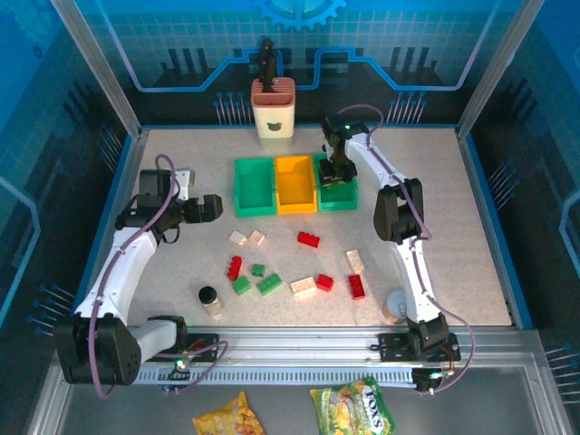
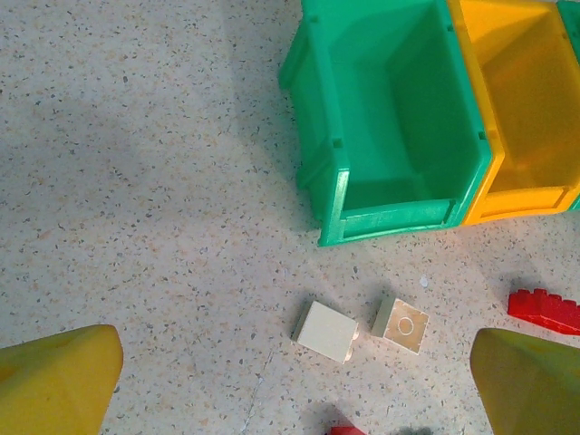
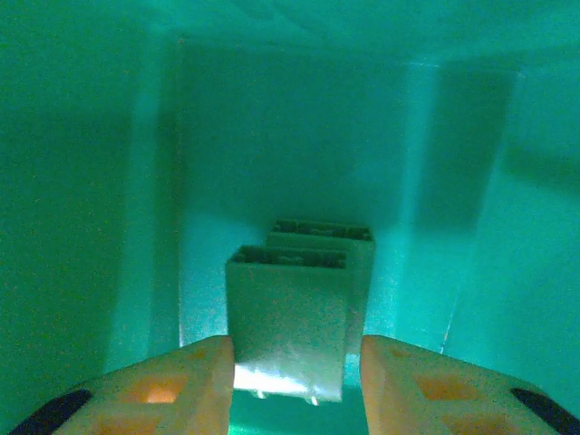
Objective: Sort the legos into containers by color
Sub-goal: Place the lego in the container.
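Note:
Three containers stand side by side at the back: a green bin point(image 1: 255, 188), an orange-yellow bin point(image 1: 295, 186) and a second green bin point(image 1: 338, 205). My right gripper point(image 1: 337, 174) reaches down into that second green bin point(image 3: 109, 181). A greenish-looking lego point(image 3: 288, 317) stands between its fingers; the left finger touches it and a gap shows on the right, so the gripper point(image 3: 294, 376) is open. Another brick point(image 3: 349, 237) stands behind it. My left gripper point(image 1: 210, 208) hovers open left of the bins, above two cream legos point(image 2: 326, 331) point(image 2: 401, 323). Red, green and cream legos point(image 1: 269, 285) lie scattered mid-table.
A cream holder with a brown top point(image 1: 272, 113) stands behind the bins. A small black-capped jar point(image 1: 210, 297) and a grey round cup point(image 1: 397, 306) sit near the front edge. A red brick point(image 2: 544, 311) lies in front of the orange-yellow bin. Snack bags point(image 1: 349, 410) lie below the rail.

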